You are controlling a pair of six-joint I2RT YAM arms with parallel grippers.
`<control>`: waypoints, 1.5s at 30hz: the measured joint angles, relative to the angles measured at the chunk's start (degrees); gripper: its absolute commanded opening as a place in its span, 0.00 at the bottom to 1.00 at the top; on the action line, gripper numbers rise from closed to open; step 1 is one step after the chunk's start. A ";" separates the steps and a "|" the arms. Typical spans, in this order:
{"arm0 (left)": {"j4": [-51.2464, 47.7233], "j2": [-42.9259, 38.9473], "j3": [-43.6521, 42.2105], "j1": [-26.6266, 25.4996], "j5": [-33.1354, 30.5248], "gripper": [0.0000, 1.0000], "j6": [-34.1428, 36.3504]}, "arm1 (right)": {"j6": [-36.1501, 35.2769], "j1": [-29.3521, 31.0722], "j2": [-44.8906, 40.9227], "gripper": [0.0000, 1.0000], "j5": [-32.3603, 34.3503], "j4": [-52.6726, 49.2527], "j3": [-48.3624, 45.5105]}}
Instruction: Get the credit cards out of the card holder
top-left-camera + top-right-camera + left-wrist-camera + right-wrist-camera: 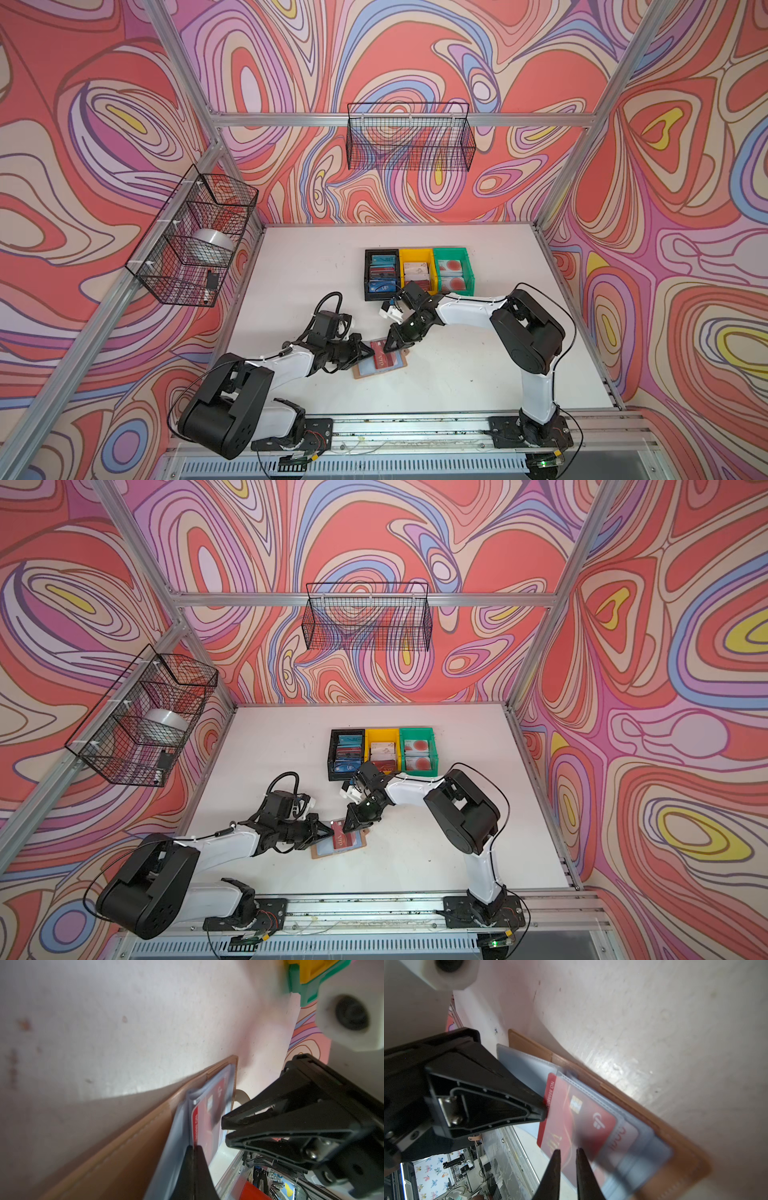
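Right wrist view shows the step I am on: pulling the red card (571,1120) out of the card holder (529,1047). The holder lies open and flat on the desk (654,1022), near the front, between my two arms. My left hand (544,1108) is shut tight on the bare edge of the red card, the part that sticks out of the clear sleeve (639,1153). The rest of the card lies under the plastic. My right hand (568,1150) is at another edge of that sleeve, with its two fingers close together and a thin gap between them. I think it is there to hold the page down, but I cannot tell if it really pinches the plastic or only sits over it. Next, I think, my left hand must slide the card flat and straight out of the sleeve's open end, without bending it, and the holder must not come along. The near end of the sleeve is blurry, and my own fingers cover its edge. I cannot see if more cards sit in the other pages. In both top views my hands cover part of the holder, and the cards in the black bin (367,274) behind it are too small to read well.
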 measured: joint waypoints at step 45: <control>-16.15 -12.46 0.04 0.35 -5.09 0.00 3.32 | -0.98 -0.81 1.07 0.18 0.48 -3.06 1.70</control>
